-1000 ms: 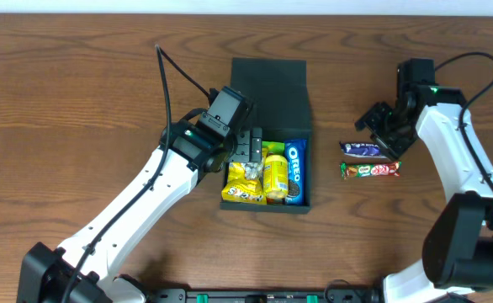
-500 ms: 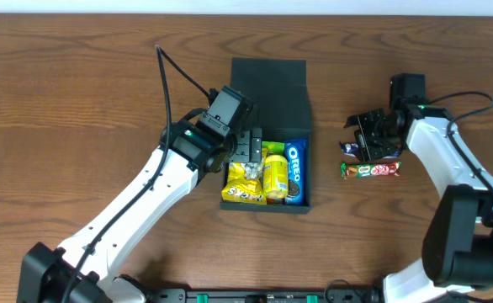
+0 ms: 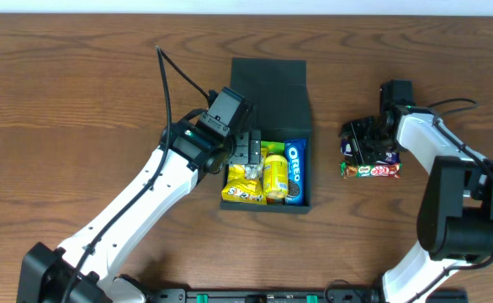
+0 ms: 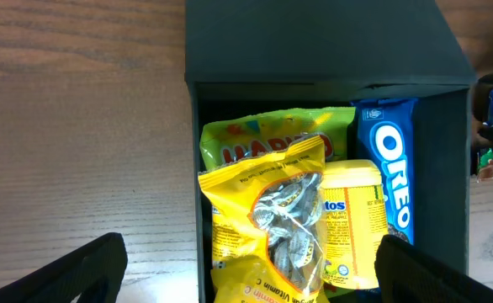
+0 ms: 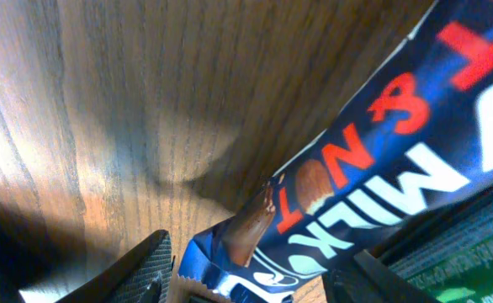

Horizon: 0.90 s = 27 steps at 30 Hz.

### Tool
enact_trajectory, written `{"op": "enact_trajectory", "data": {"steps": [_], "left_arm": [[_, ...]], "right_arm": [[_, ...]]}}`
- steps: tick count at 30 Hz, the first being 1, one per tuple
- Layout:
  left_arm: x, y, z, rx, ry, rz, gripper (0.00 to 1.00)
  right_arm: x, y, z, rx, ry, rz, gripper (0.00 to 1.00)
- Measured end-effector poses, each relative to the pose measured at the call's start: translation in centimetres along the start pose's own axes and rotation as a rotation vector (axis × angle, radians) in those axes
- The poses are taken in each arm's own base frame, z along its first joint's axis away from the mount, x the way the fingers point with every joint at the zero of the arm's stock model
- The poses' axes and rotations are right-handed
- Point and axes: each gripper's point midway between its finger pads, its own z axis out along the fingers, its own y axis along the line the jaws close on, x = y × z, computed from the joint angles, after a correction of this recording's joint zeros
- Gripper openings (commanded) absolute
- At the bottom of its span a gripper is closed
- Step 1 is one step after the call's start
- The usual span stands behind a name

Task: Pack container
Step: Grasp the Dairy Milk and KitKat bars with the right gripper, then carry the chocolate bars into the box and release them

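The dark teal container (image 3: 269,88) stands open at mid-table with its flap lid laid back. Inside lie a yellow candy bag (image 3: 244,183), a yellow packet (image 3: 276,174) and a blue Oreo pack (image 3: 294,171). My left gripper (image 3: 248,150) is open and empty above the container's back left part; in the left wrist view its fingers (image 4: 259,278) frame the candy bag (image 4: 267,210) and the container (image 4: 314,38). My right gripper (image 3: 363,145) is open and low on the table. Its fingers (image 5: 255,282) straddle the end of a blue chocolate bar (image 5: 381,151).
A green and red snack bar (image 3: 373,170) lies just in front of the blue bar, touching or nearly touching it; it also shows in the right wrist view (image 5: 474,244). Brown wooden tabletop (image 3: 78,93) lies all around.
My right gripper has moved left and down onto the blue chocolate bar, which it now mostly covers. The left arm and the container's contents have not moved.
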Motion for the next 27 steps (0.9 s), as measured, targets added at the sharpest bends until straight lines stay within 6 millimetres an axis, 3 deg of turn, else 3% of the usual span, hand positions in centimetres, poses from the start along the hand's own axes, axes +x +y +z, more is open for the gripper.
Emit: {"op": "enact_trajectory", "data": {"steps": [8,18,24,27], "left_arm": [[0.0,0.0,0.0,0.0,0.001,0.004,0.95],[0.1,0.1,0.0,-0.003,0.005,0.019,0.95],[0.1,0.2,0.0,-0.007,0.004,0.029,0.95],[-0.1,0.5,0.0,-0.012,0.003,0.021,0.95]], "right_arm": [[-0.3,-0.5,0.0,0.025,-0.021,0.031,0.5],[-0.6,-1.0,0.0,0.044,-0.043,0.086,0.17],[-1.3,-0.9,-0.4,0.072,-0.045,-0.047,0.04],[-1.0,-0.3,-2.8,0.135,-0.023,-0.2,0.02]]}}
